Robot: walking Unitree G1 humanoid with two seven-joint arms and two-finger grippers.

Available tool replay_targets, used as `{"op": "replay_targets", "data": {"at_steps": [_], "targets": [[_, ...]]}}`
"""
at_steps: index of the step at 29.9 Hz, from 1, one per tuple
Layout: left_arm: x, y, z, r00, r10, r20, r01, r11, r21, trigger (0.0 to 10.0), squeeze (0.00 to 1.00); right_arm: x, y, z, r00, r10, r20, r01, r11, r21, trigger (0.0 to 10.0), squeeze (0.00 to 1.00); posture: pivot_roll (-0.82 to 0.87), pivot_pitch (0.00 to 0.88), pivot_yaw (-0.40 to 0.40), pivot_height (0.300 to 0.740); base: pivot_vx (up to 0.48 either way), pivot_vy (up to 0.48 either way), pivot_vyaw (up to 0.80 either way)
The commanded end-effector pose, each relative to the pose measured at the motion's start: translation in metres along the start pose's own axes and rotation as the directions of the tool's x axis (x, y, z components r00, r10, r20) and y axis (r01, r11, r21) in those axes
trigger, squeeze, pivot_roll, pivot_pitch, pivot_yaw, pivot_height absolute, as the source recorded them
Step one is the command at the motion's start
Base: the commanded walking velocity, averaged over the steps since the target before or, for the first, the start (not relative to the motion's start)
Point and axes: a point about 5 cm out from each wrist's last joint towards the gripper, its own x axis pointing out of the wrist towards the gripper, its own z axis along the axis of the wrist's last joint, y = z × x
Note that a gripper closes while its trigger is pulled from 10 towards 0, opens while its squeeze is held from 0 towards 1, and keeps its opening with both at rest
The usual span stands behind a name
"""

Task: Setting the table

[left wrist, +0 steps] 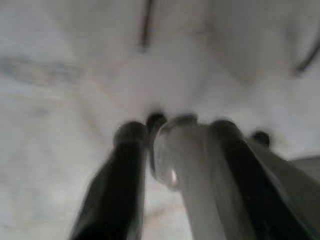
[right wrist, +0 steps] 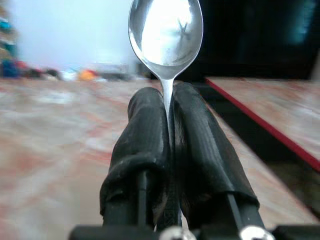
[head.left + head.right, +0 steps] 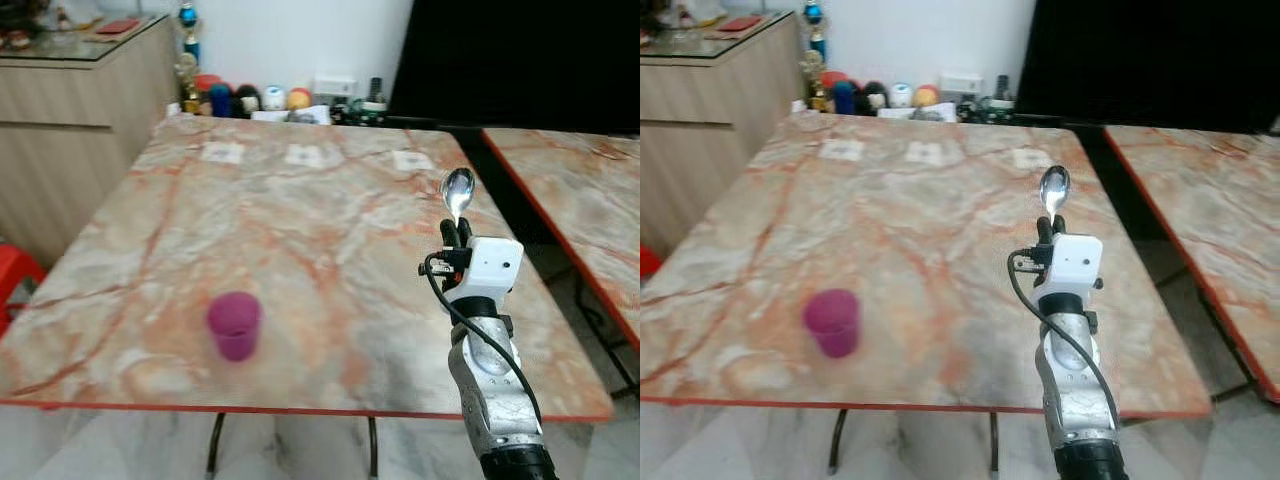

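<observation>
Spoon (image 3: pixel 457 190) sits right of centre in the head view, bowl up, handle pinched between the two black fingers of the right gripper (image 3: pixel 457 232). Fingers pressed together on the handle, clear in the right wrist view, where the shiny bowl (image 2: pixel 165 32) fills the top centre above the fingers (image 2: pixel 145 135). Gripper hangs above the right part of the marble table (image 3: pixel 300 230), near its right edge. White wrist block and silver arm run down to the lower right of the frame, with a black cable looping along the side.

Purple cup (image 3: pixel 234 325) stands upright on the table, lower left of centre, close to the near edge, well apart from the spoon. Slightly blurred.

Three pale squares (image 3: pixel 311 155) lie in a row across the far part of the table, too small to identify. Small clutter of coloured items (image 3: pixel 240 99) along the far edge against the white wall. Wooden cabinet (image 3: pixel 80 110) in the upper left. Second marble table (image 3: pixel 580 200) at the right, with a gap between the two.

Left wrist view is blurred: left gripper (image 1: pixel 175 145) over pale floor, fingers set around a clear glassy object (image 1: pixel 180 150); cannot tell if they grip it.
</observation>
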Motion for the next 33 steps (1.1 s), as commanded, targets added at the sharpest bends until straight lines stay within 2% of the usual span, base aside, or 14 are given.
{"op": "replay_targets", "data": {"at_steps": [1, 33], "targets": [[-0.0033, 0.0034, -0.0136, 0.998, 0.004, -0.058, -0.003, 1.0, 0.016, 10.0, 0.0, 0.0042, 0.0063, 0.011, 0.999, 0.016, 0.043, -0.016, 1.0, 0.003, 10.0, 0.0, 0.07, 0.077, -0.061, 0.74, 0.0, -0.371, 0.0], [-0.0015, 0.0026, -0.0059, 1.0, -0.005, -0.025, 0.006, 0.999, 0.04, 10.0, 0.0, 0.0062, 0.0089, 0.0093, 0.999, 0.027, 0.028, -0.027, 1.0, -0.011, 10.0, 0.0, 0.08, 0.125, -0.051, 0.74, 0.0, -0.37, 0.0]]}}
